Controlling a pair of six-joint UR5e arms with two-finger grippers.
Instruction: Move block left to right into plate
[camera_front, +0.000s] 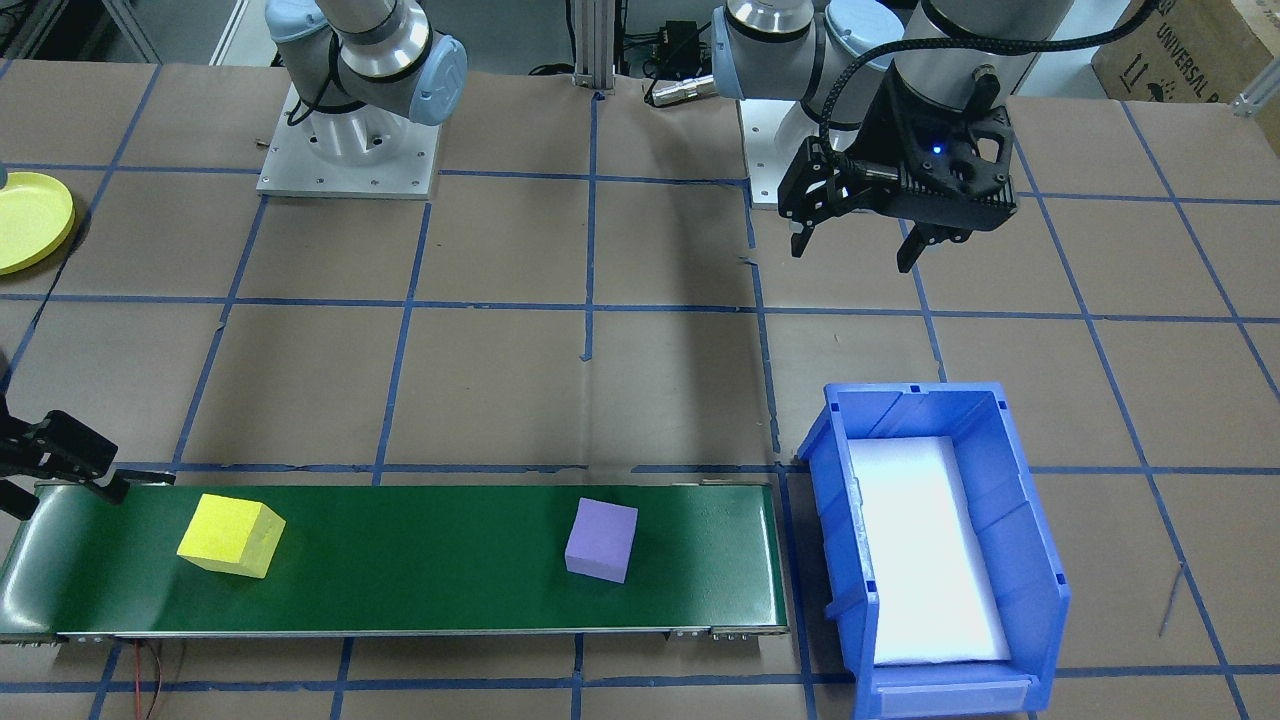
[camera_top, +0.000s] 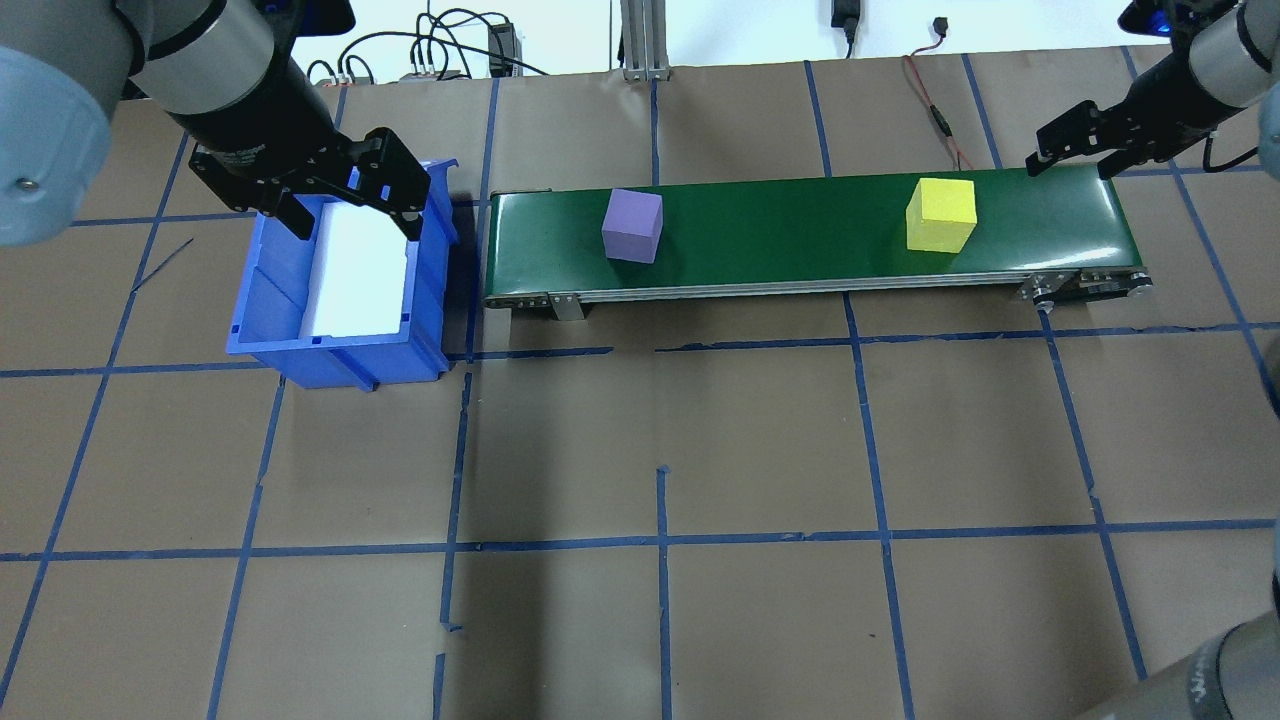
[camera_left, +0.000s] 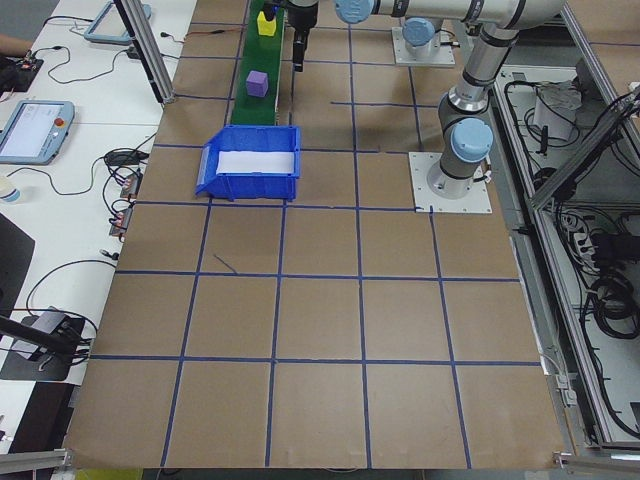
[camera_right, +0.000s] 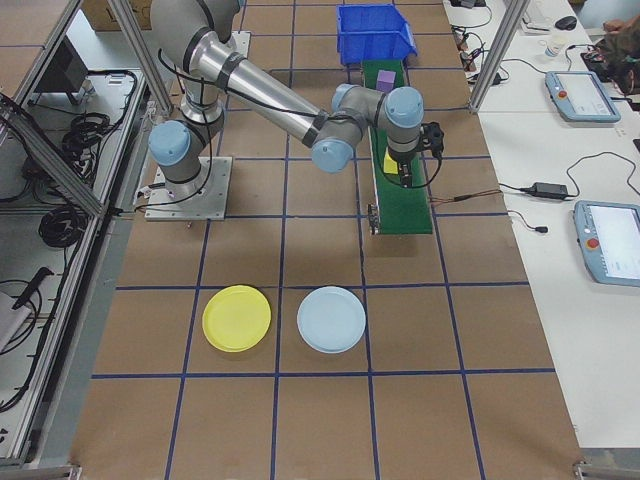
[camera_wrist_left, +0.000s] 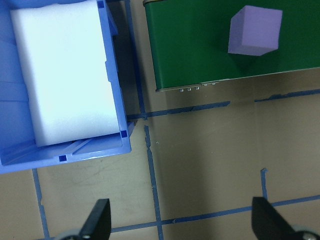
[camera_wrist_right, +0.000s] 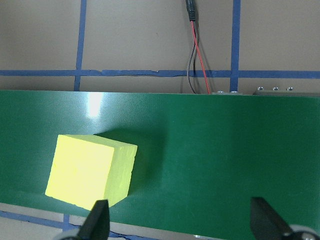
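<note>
Two blocks are carried on the green belt (camera_top: 800, 235): one yellow block (camera_top: 940, 214), one purple block (camera_top: 632, 225). One yellow plate (camera_right: 236, 318). Left gripper (camera_front: 858, 245) and right gripper (camera_wrist_right: 177, 225) are spread wide, empty.

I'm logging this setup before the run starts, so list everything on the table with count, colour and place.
yellow block: one, yellow, on the conveyor belt near its end on the robot's right.
purple block: one, purple, on the belt nearer the bin.
conveyor belt: one, dark green, across the far side of the table.
blue bin: one, blue, off the belt's end on the robot's left, with a white foam pad inside.
yellow plate: one, yellow, on the table at the robot's right, empty.
pale blue plate: one, pale blue, beside the yellow plate, empty.
left gripper: black, open, above the table near the bin, empty.
right gripper: black, open, over the belt's end by the yellow block, empty.
</note>
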